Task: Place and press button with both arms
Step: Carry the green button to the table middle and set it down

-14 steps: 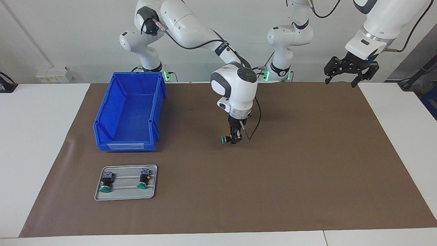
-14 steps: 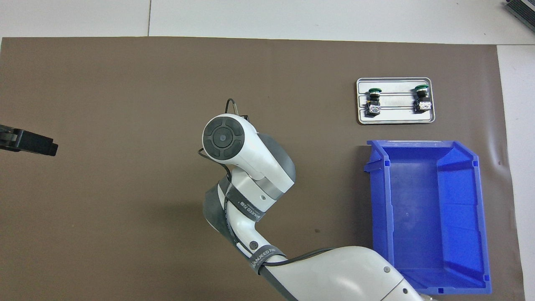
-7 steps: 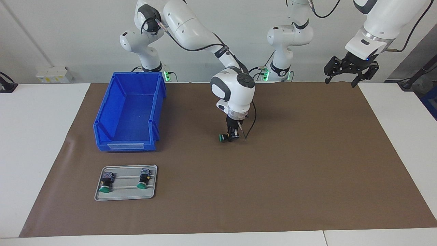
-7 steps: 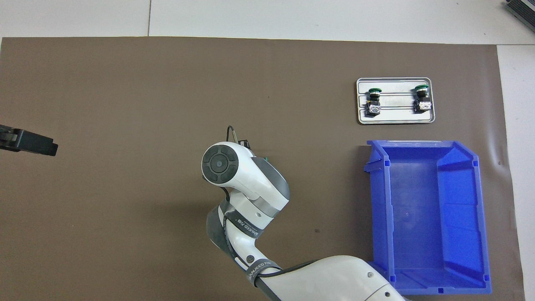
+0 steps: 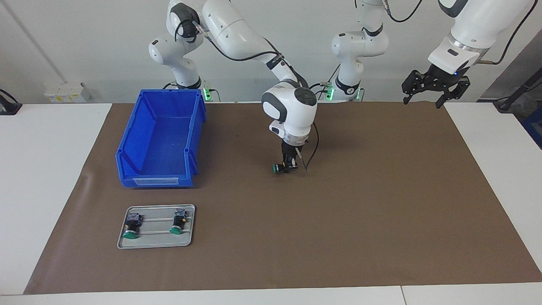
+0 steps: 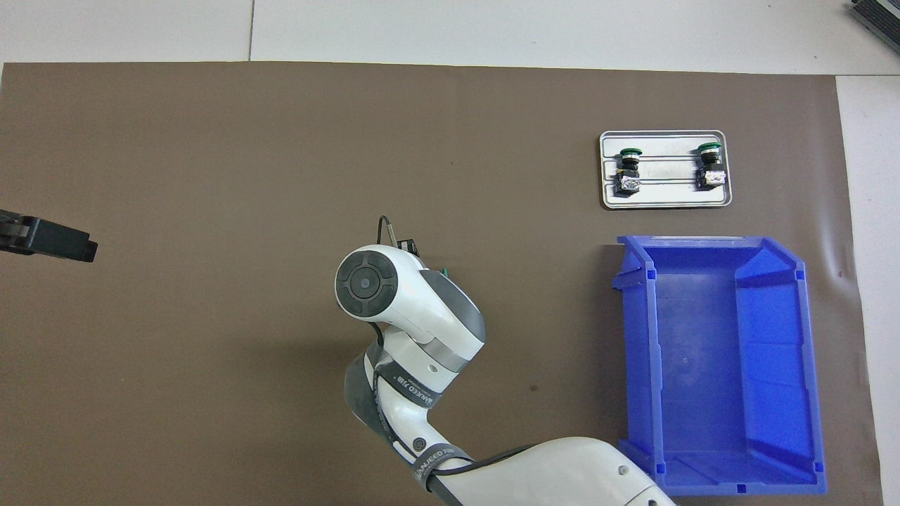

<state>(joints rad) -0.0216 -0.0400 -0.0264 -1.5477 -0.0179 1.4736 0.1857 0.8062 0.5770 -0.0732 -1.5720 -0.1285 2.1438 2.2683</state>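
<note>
My right gripper hangs low over the middle of the brown mat, shut on the button. The button lies sideways in the grip, its green cap pointing toward the right arm's end of the table. Whether it touches the mat I cannot tell. In the overhead view the right arm's wrist covers the gripper, and only a green sliver of the button shows. My left gripper waits open, high over the middle of the mat's side at the left arm's end, holding nothing; its tip shows at the overhead view's edge.
A blue bin stands at the right arm's end of the mat. Farther from the robots than the bin lies a grey tray with two more green buttons on it.
The right arm has drawn the held button a little toward the robots, staying low over the mat. The left arm has not moved.
</note>
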